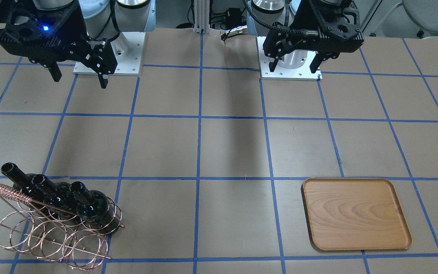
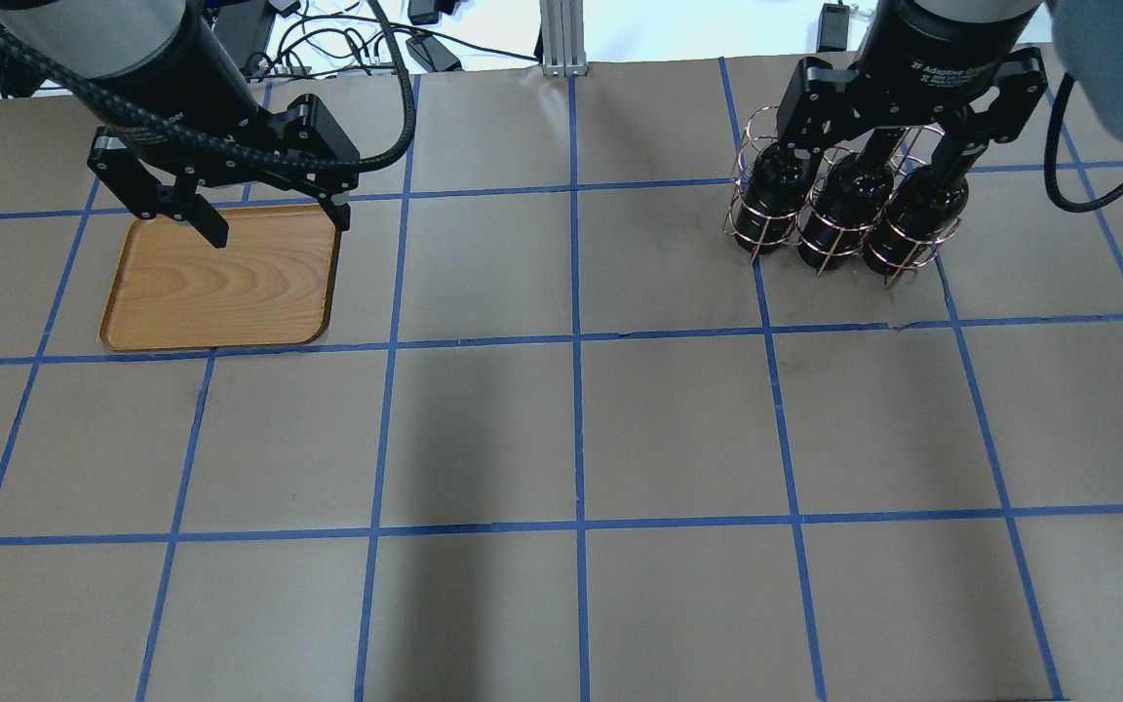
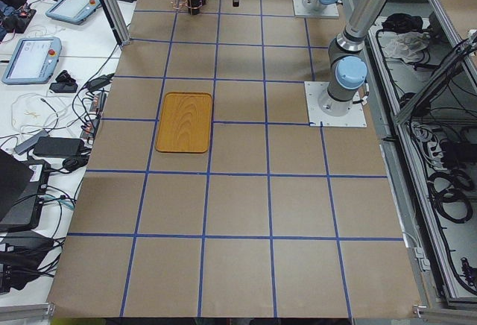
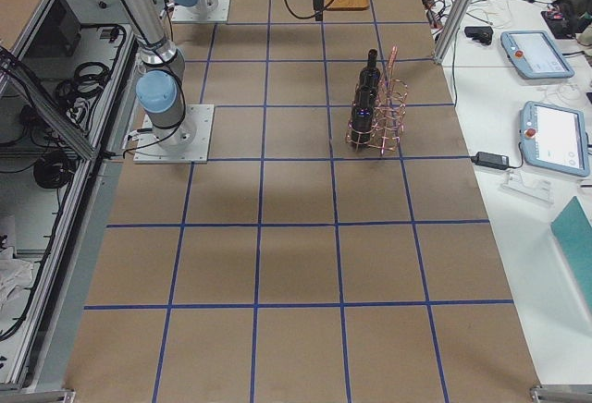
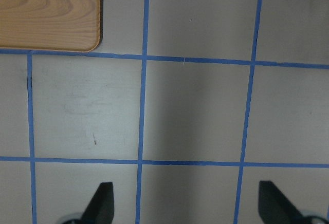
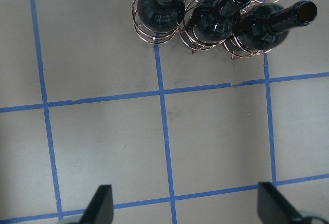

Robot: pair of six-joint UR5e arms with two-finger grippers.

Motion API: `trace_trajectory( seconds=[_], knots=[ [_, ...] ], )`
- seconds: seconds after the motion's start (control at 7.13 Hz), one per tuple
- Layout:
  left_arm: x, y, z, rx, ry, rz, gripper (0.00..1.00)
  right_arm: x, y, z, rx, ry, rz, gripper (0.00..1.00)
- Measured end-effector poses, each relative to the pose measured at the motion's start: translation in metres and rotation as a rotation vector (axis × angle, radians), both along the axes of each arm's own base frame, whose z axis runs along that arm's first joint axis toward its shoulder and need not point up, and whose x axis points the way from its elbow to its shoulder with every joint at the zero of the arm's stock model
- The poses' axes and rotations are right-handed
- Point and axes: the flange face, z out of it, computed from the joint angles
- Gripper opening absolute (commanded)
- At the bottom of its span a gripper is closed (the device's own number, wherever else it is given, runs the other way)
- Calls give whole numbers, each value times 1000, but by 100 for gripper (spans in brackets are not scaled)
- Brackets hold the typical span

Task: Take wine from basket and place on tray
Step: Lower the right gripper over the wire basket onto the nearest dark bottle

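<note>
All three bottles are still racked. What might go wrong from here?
1. The three bottles stand tightly side by side in the basket; the open right gripper may knock a neighbour.
2. The basket could snag and lift with a bottle.
3. The tray lies far across the table, a long carry.

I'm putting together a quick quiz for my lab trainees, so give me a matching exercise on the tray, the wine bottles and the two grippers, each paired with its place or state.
Things:
1 tray
2 wine bottles
3 left gripper
4 right gripper

Places or states:
A open, on the side where the basket is
B held in the basket's wire loops
C open, on the tray's side
D nothing on it

Pairs: 1-D, 2-B, 3-C, 4-A
</note>
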Motion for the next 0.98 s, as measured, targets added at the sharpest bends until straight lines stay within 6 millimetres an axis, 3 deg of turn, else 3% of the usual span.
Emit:
trace_trajectory(
  seconds=[0.28, 0.56, 0.98],
  knots=[
    [2, 0, 0, 0, -17, -1, 100, -3, -2, -5, 18, 2, 6, 100],
    [2, 0, -1, 0, -28, -2, 100, -14, -18, -14, 16, 1, 5, 99],
    [3, -1, 0, -2, -29, 0, 100, -80, -92, -72, 0, -24, -61, 99]
  ],
)
